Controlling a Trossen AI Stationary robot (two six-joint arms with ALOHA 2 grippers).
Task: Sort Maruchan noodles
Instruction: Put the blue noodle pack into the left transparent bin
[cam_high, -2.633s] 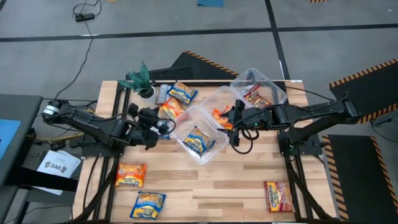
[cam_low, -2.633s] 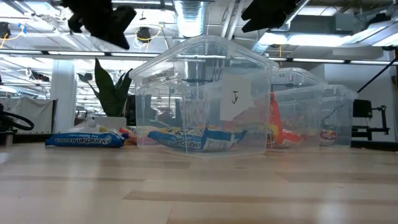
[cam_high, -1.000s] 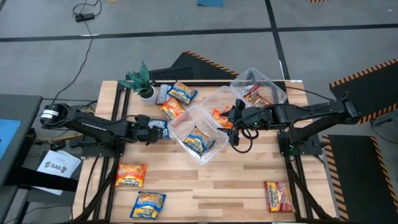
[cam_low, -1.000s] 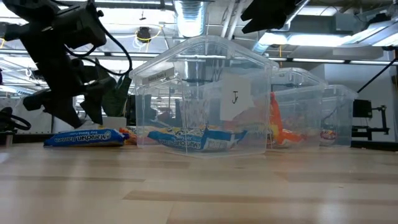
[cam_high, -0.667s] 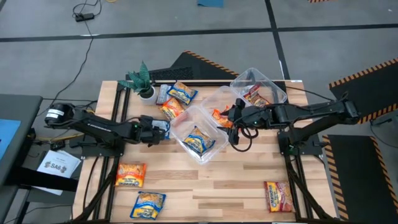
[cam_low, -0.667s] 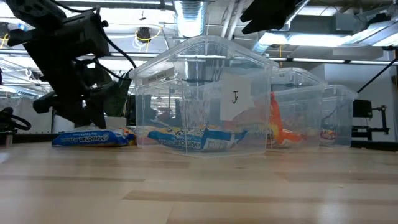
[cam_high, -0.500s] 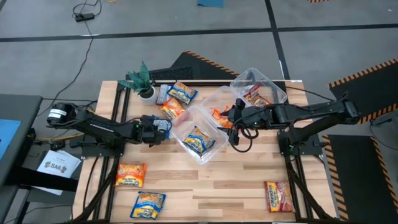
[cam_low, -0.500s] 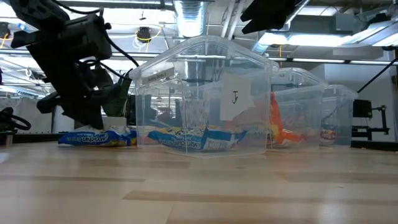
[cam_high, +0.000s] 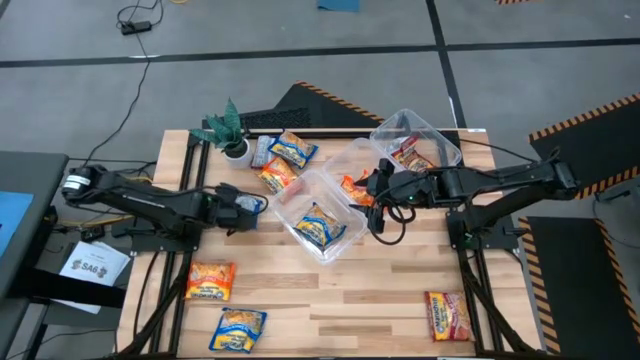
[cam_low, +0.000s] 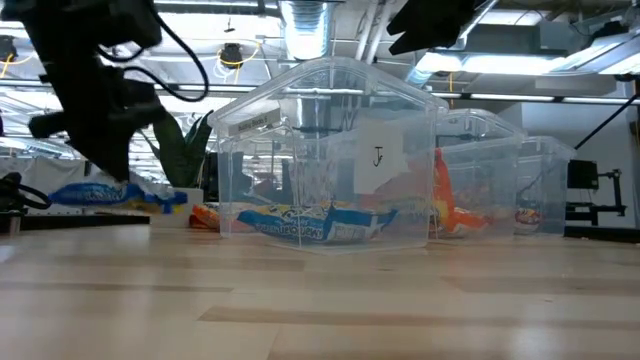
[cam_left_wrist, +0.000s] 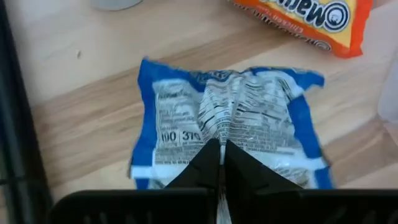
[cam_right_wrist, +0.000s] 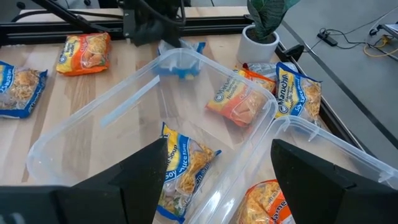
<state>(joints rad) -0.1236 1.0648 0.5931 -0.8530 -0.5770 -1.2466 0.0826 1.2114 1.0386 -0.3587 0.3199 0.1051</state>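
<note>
The left gripper (cam_left_wrist: 221, 163) pinches a blue noodle packet (cam_left_wrist: 230, 124) lifted off the table (cam_high: 400, 290), its fingers pressed together on the wrapper.

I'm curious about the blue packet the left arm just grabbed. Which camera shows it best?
The left wrist view: the blue packet fills it, printed back up, pinched by the left gripper. The low view shows it edge-on, lifted. From above it is mostly hidden; the right wrist view shows a glimpse.

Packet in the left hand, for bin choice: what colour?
Blue packet, white printed back; clearest in left wrist view.
</note>
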